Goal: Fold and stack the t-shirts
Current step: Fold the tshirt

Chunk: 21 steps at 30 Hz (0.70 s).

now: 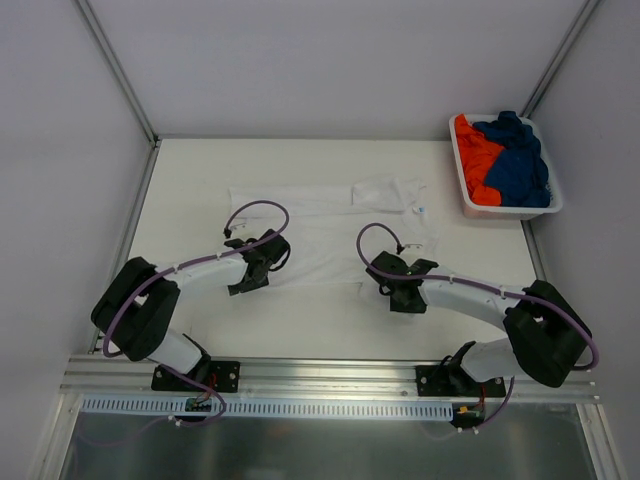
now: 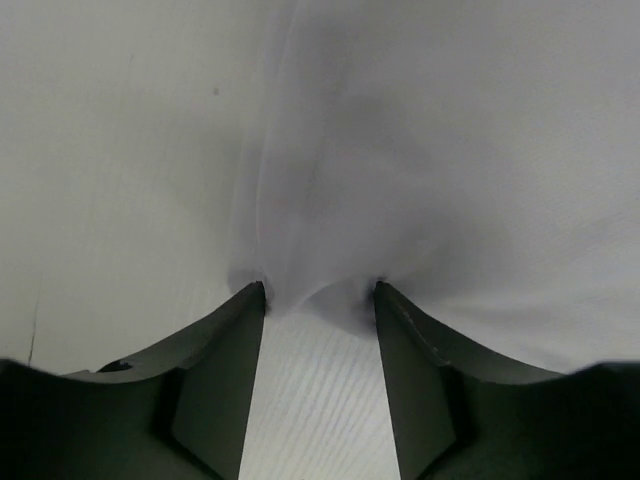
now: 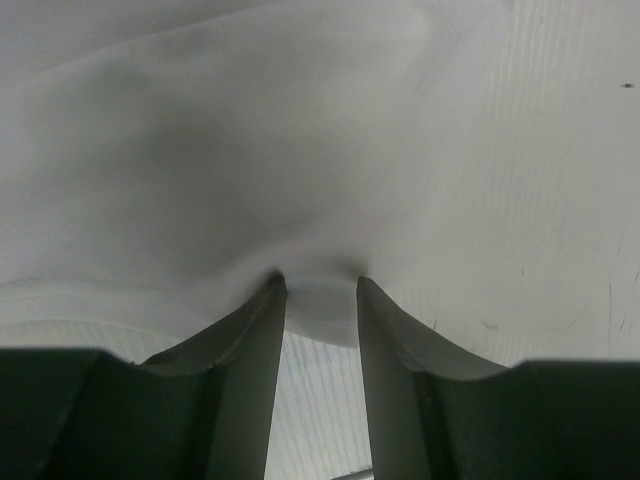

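Note:
The white t-shirt (image 1: pixel 330 225) lies spread flat in the middle of the table, a folded part (image 1: pixel 385 190) at its far right. My left gripper (image 1: pixel 262 265) is at its near left hem. In the left wrist view that gripper (image 2: pixel 320 290) is open, its tips pressing into the cloth (image 2: pixel 420 180), which bunches between them. My right gripper (image 1: pixel 392 282) is at the near right hem. It (image 3: pixel 320 282) is open with a narrower gap, the hem (image 3: pixel 320 305) between its tips. The orange t-shirt (image 1: pixel 472 150) and dark blue t-shirt (image 1: pixel 520 160) lie crumpled in the basket.
The white plastic basket (image 1: pixel 505 212) stands at the far right of the table, close to the right wall. Metal frame posts run along both sides, and a rail crosses the near edge by the arm bases.

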### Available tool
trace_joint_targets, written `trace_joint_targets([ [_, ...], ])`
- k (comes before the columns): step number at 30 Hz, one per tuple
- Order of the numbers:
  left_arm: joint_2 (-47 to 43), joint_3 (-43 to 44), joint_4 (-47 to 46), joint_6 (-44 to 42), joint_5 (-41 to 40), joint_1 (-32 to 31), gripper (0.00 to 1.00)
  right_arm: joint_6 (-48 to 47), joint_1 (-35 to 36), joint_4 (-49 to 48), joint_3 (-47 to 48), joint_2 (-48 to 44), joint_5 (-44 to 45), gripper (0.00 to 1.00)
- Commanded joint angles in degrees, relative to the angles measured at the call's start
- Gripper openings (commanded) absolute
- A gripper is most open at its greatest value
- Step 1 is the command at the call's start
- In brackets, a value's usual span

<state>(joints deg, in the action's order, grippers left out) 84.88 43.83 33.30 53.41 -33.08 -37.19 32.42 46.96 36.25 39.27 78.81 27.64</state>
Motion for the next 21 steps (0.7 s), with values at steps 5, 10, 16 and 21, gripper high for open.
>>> trace_joint_targets([
  [5,3.97,-0.42,0.36,-0.15,2.58,-0.52,0.26,1.85,0.94,2.6,0.2,-1.63,-1.36,0.37],
  [10,3.54,-0.68,0.36,-0.23,2.93,-0.52,0.03,2.12,0.94,4.44,0.46,-3.04,0.3,0.3],
  [16,-1.03,0.89,2.55,-2.08,1.88,-0.52,0.03,1.33,0.94,7.16,4.5,-2.87,4.0,0.01],
  [21,-4.71,3.8,6.51,-3.48,0.21,-0.52,0.05,-0.95,0.94,9.36,11.08,-1.02,6.46,0.01],
])
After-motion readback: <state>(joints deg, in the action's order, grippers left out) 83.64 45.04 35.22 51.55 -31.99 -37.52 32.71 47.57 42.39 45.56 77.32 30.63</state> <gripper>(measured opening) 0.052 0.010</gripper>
